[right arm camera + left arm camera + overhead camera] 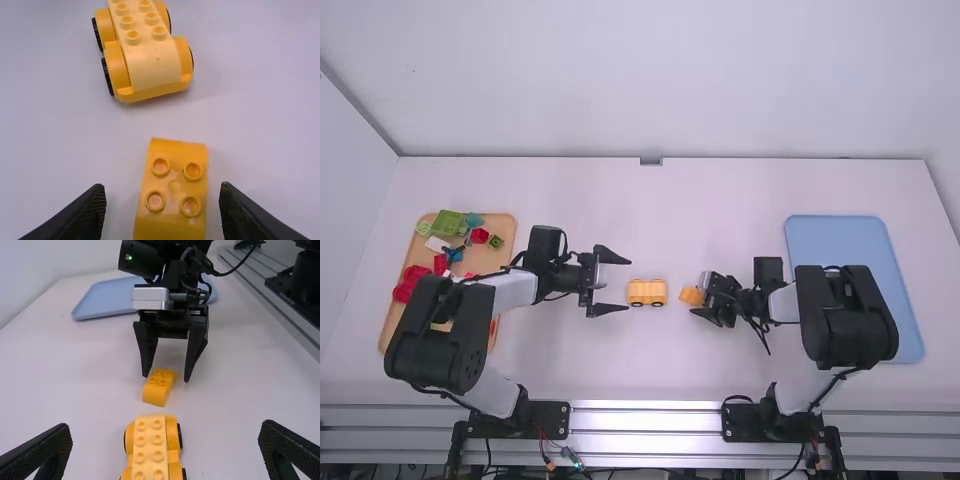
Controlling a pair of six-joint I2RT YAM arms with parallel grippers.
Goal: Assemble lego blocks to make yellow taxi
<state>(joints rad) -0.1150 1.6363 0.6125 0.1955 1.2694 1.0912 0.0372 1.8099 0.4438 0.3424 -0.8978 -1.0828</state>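
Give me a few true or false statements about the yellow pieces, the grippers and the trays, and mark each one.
1. The wheeled yellow base stands on the table. True.
2. The four-stud yellow block is already fitted onto the base. False: the block is apart from it.
3. The right gripper is shut. False: the right gripper is open, its fingers either side of the block.
4. The left gripper is open. True.
5. Red pieces lie in the blue tray. False: they lie in the tan tray.

A flat tan tray (504,223) on the flat white counter (650,205) holds green plastic blocks (448,223) and red ones (480,236). Well to its right lies a flat blue tray (835,240) with round corners.
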